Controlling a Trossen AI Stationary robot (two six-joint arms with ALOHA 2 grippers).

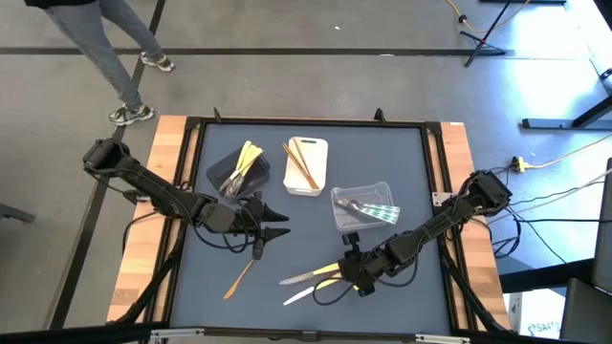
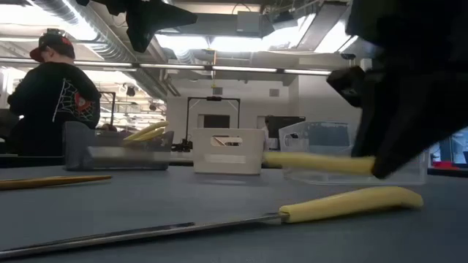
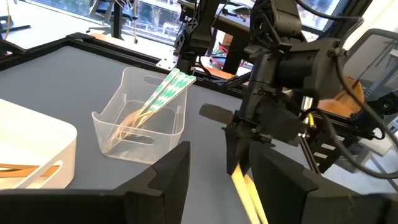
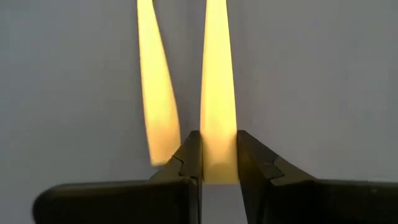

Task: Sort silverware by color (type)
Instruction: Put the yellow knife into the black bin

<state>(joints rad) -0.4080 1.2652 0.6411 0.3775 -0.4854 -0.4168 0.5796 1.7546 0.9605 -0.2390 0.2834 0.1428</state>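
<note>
My right gripper (image 1: 346, 275) is low over the table's near middle, shut on a pale yellow-handled utensil (image 1: 308, 277). A second yellow-handled knife (image 2: 351, 203) lies flat on the table beside it, nearer the near edge. An orange-brown utensil (image 1: 241, 277) lies to their left. My left gripper (image 1: 277, 222) hovers open near the table's middle, touching nothing. The black tray (image 1: 239, 167) holds yellow and grey pieces. Orange-brown ones lie in the white tray (image 1: 306, 164), and grey and green-striped ones in the clear tray (image 1: 363, 205). My right gripper pinches the yellow handle's end (image 4: 219, 155) between its two fingers, which lie along the handle, coming from the table's right side and slanting down. The handle (image 2: 322, 162) is level, just above the table. The blade end sits to the left of the gripper.
The three trays stand in a row across the table's far half. A raised black frame (image 1: 191, 191) borders the mat. A person (image 2: 51, 95) stands beyond the far left corner. Bare mat (image 1: 402, 143) lies along the far right.
</note>
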